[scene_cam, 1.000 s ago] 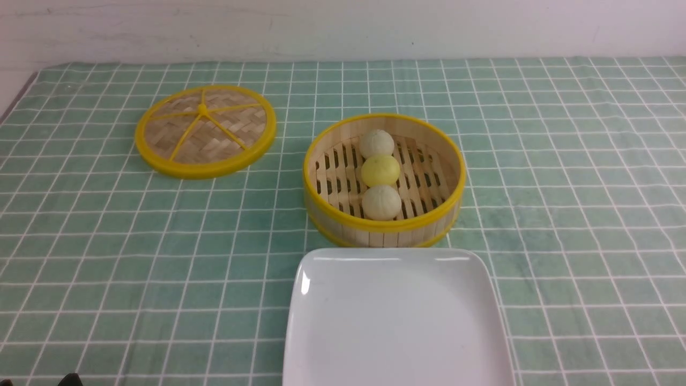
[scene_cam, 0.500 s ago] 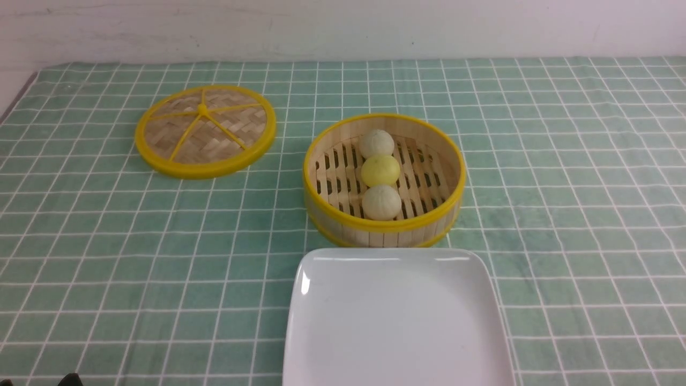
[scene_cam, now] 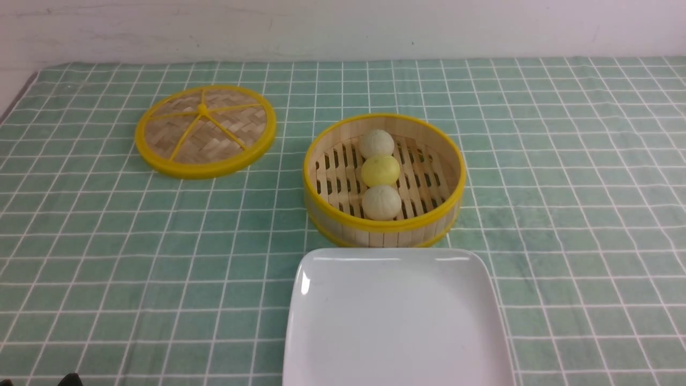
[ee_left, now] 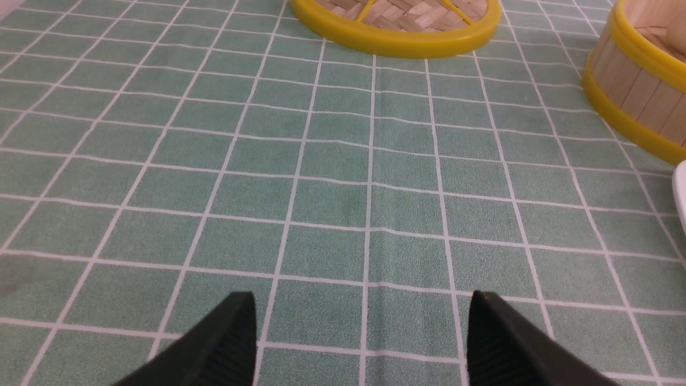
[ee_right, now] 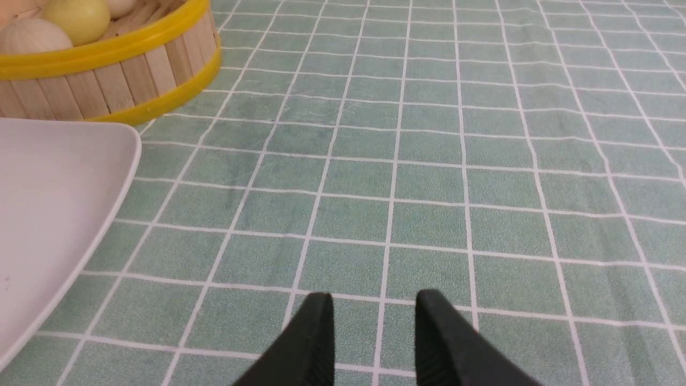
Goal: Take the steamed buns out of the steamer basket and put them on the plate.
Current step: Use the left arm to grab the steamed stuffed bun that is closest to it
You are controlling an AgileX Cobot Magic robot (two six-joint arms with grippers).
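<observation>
- Steamed buns [scene_cam: 380,171] sat in a touching row, 12 to 6 o'clock, inside the steamer basket [scene_cam: 383,228], which stood just at 12 o'clock of the bare plate [scene_cam: 396,321].
- The left tool [ee_left: 362,332] stood wide open and empty. The right tool [ee_right: 374,332] was narrowly parted and held nothing. Both hung over the desk [scene_cam: 563,187].
- Closing on one bun could knock its touching neighbours.
- A low approach could catch the basket's upright wall and shove it against the plate.
- Round buns might roll on the glossy plate.

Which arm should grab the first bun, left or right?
Right, probably. The basket and plate sit slightly right of centre, close beside the right gripper; the left gripper points toward the lid.
</observation>
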